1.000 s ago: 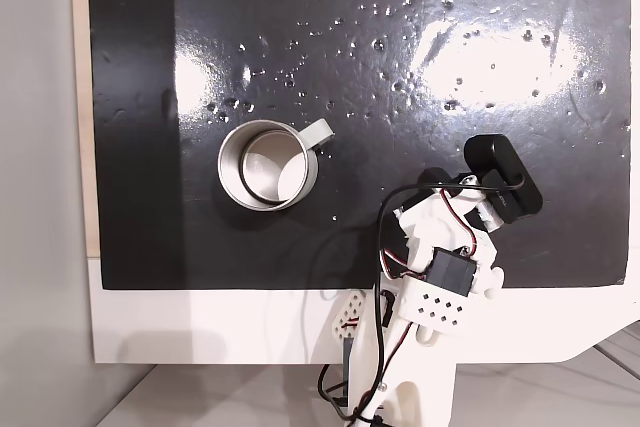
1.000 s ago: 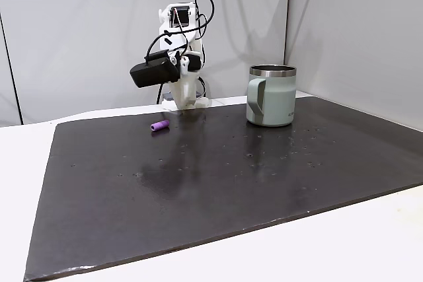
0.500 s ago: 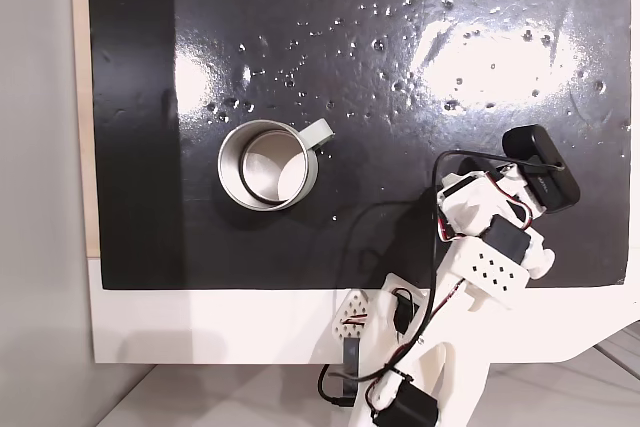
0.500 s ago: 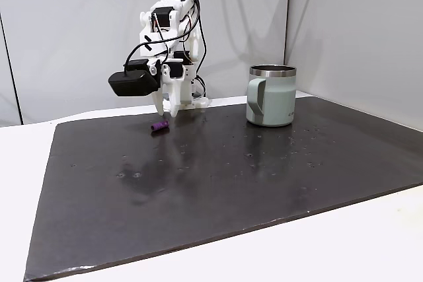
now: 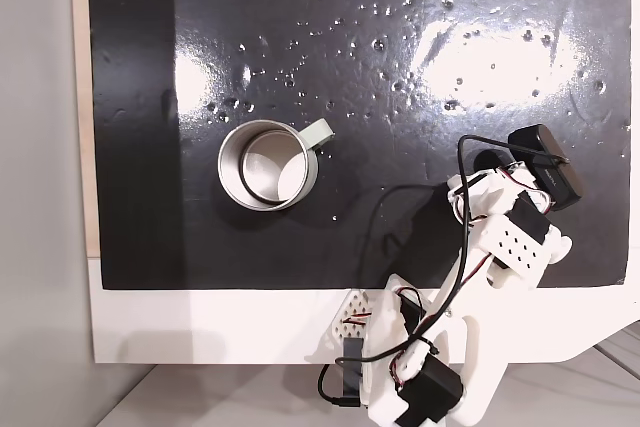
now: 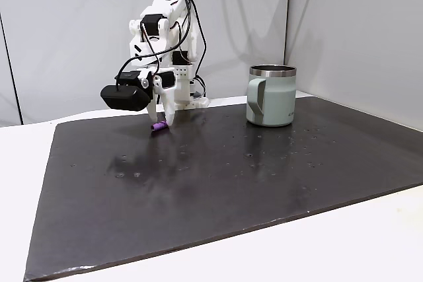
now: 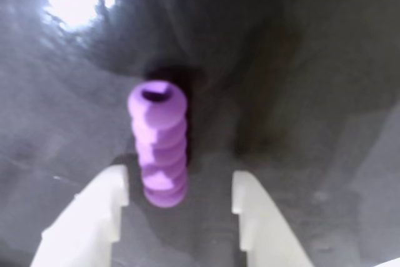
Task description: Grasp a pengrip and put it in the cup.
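Purple ribbed pengrip [image 7: 160, 145] sits right under my wrist camera, lying flat on the dark mat [image 7: 325, 73] with its hollow end pointing away from me. My gripper [image 7: 178, 207] is spread open — the two white fingertips [image 7: 106, 201] stand on either side of the pengrip's near end, the left one close beside it and the right one further off, and I see a gap on both sides, so nothing is held. From the side-on fixed view I have the gripper [image 6: 163, 121] low over the mat [image 6: 218, 183], its tips down at the small purple pengrip [image 6: 158, 127], with the black wrist camera [image 6: 124, 97] hanging off to the left of it. The cup [image 6: 271, 95] stands upright well to the right in that view, pale grey-green with a metal rim, handle facing the camera's left, well apart from the arm. Looking down from above, I see the cup [image 5: 268, 165] open and empty-looking, handle toward the upper right, and the white arm [image 5: 505, 237] reaching in from the bottom edge toward the mat's right side — the pengrip itself is hidden beneath it there.
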Controlling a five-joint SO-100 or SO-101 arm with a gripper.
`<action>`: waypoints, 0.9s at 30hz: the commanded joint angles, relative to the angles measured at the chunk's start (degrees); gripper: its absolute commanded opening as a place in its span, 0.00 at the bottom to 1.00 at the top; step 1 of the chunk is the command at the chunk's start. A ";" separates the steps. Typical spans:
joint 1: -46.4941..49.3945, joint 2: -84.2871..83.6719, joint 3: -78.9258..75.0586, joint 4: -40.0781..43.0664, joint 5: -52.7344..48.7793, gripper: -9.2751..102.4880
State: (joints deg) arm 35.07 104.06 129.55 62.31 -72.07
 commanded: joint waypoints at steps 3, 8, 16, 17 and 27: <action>0.62 -3.87 -4.66 -1.23 -2.90 0.24; 2.29 -10.02 -8.44 -1.23 -4.04 0.15; 2.81 -10.63 -10.55 -1.23 -3.87 0.08; 2.55 -10.11 -10.55 -1.23 -3.16 0.08; -7.38 0.79 -13.36 5.80 11.43 0.08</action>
State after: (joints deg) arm 31.38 100.20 120.76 64.69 -65.21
